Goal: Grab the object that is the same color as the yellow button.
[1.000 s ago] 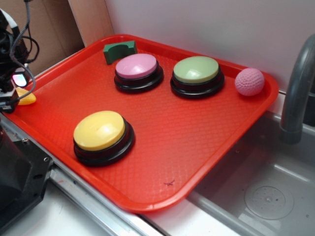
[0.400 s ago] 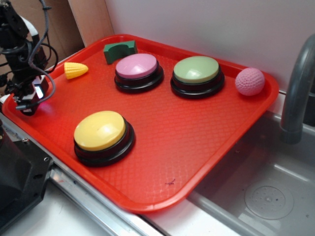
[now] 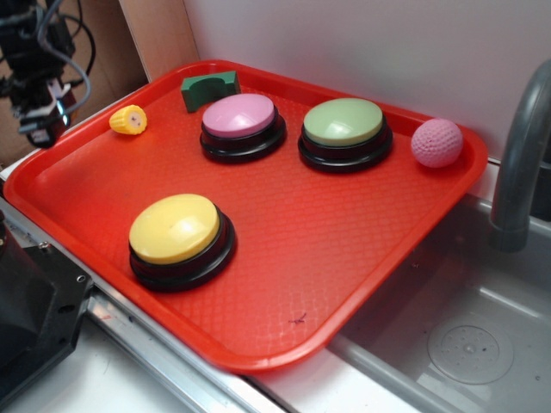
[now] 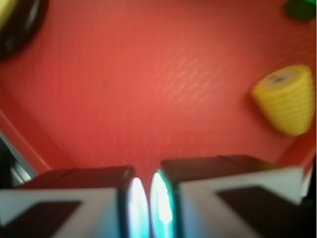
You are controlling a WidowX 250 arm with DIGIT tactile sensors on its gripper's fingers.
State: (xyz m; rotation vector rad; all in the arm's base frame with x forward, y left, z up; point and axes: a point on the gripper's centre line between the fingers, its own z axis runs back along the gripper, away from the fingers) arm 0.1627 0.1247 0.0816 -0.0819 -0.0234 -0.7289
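The small yellow corn-cob toy [image 3: 128, 120] lies on the red tray [image 3: 344, 258] near its far left rim, blunt end facing the exterior camera. In the wrist view the toy [image 4: 285, 99] sits at the right, well apart from my gripper. My gripper [image 3: 39, 129] hangs above the tray's far left edge, left of the toy; its jaws are shut with only a thin slit between them and nothing held [image 4: 147, 198]. The large yellow button [image 3: 176, 228] on its black base stands at the tray's front left; its edge shows in the wrist view [image 4: 15, 20].
A pink-topped button [image 3: 241, 125] and a green-topped button [image 3: 344, 131] stand at the back of the tray. A pink textured ball [image 3: 436, 142] lies at the right corner, a green block [image 3: 208, 89] at the back. A sink [image 3: 465, 344] and grey faucet [image 3: 516, 163] lie to the right.
The toy went from the tray's left edge beside the gripper to farther back, then turned end-on. My gripper has moved up and back to the far left.
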